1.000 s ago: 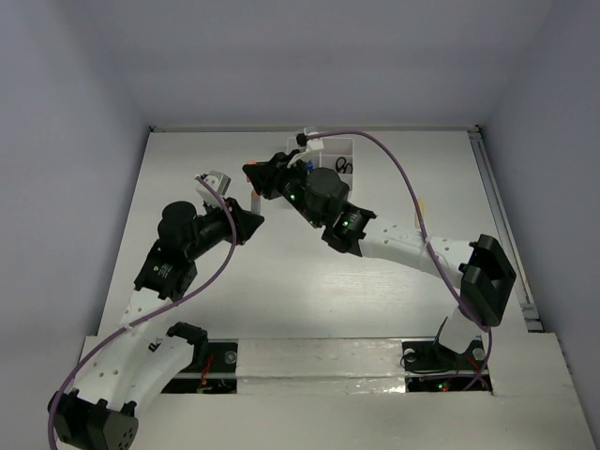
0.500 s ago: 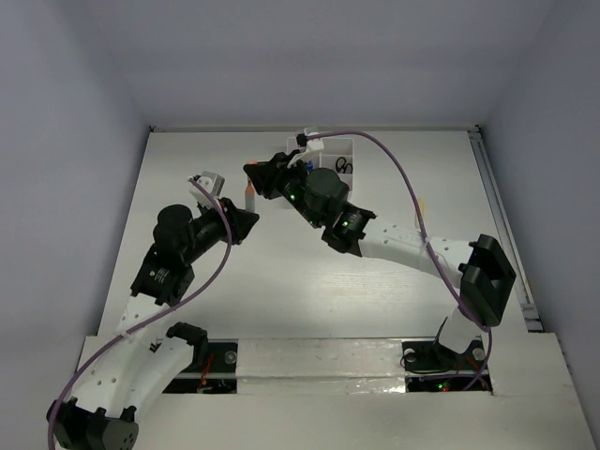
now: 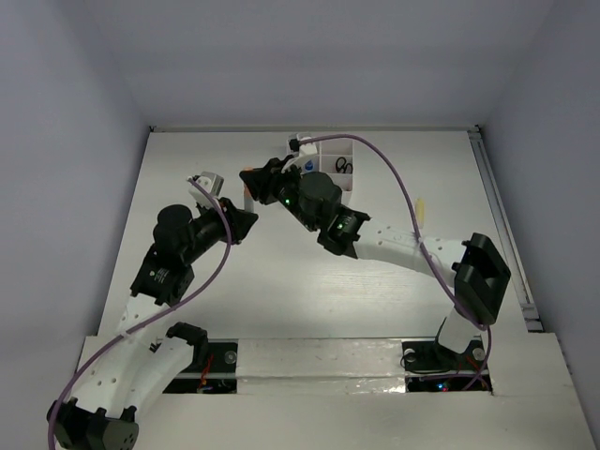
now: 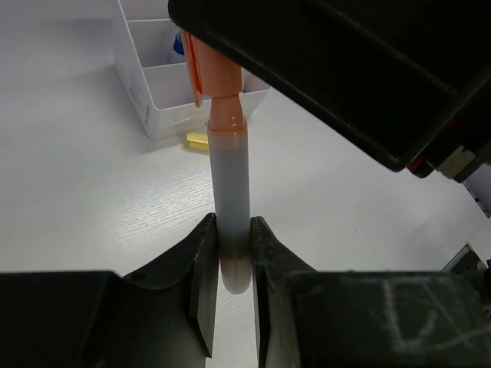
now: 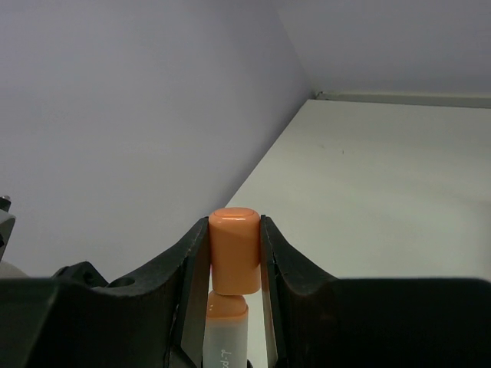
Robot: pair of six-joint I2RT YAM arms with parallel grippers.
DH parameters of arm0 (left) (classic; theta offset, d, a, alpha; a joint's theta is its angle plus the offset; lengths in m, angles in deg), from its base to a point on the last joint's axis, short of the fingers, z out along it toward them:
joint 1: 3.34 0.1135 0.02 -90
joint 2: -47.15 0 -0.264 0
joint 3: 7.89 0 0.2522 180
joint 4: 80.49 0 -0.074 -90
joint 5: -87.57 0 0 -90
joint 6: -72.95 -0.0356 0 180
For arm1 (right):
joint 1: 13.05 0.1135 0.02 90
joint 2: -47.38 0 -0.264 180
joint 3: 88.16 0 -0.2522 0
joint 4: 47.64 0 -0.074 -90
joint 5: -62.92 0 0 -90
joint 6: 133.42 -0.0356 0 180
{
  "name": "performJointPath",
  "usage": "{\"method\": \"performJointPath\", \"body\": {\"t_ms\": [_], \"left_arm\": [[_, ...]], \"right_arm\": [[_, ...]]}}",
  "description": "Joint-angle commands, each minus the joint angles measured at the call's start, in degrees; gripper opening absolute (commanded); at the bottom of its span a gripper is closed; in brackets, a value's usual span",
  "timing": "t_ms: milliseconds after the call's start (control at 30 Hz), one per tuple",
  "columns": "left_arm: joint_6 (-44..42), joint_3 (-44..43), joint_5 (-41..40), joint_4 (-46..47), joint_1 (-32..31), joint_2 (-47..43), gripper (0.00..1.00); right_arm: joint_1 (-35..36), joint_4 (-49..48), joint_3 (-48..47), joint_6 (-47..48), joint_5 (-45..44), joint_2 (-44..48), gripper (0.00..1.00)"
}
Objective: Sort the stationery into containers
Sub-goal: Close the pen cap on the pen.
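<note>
Above the worktop [image 4: 77, 199], just beside the near corner of the white organiser tray [image 4: 176, 115], a pen [image 4: 230, 176] with a pale barrel and an orange cap [image 5: 234, 249] is held between the two arms. Its lower end is clamped in the left claw [image 4: 232, 253], whose jaws are pressed fully against the barrel. The cap is pinched by the right claw [image 5: 234, 257], whose jaws are closed only as far as the cap's width allows. A hand-over from one arm to the other is judged to be the step in hand, though its direction cannot be told. Some sorting is judged to be done: black-handled scissors [image 3: 344, 166] are seen lying in one compartment, and a blue-topped item [image 4: 178, 46] is seen in another. Much of the tray is hidden under the right arm in the overhead view, so a full count of what has been placed cannot be given. Work is left: the pen has not been set into any compartment, a yellow eraser [image 4: 197, 139] lies on the worktop just beside the tray's outer wall, and a thin yellowish item [image 3: 421, 208], too small to be named, lies well apart to the right of the tray.
</note>
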Motion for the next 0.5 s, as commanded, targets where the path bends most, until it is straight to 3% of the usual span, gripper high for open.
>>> {"method": "performJointPath", "body": {"t_ms": [0,300,467], "left_arm": [[0.2,0.39,-0.88,3.3,0.37,-1.68,0.0],[0.12,0.12,-2.91,2.6,0.9,-1.95,0.0],[0.29,0.3,-2.82,3.04,1.43,-2.74,0.0]], "right_arm": [[2.09,-1.55,-1.73,-0.33,0.55,-0.48,0.0],[3.24,-0.23,-1.2,0.99,-0.41,0.04,0.0],[3.24,-0.41,3.53,-1.82,2.21,1.19,0.0]]}}
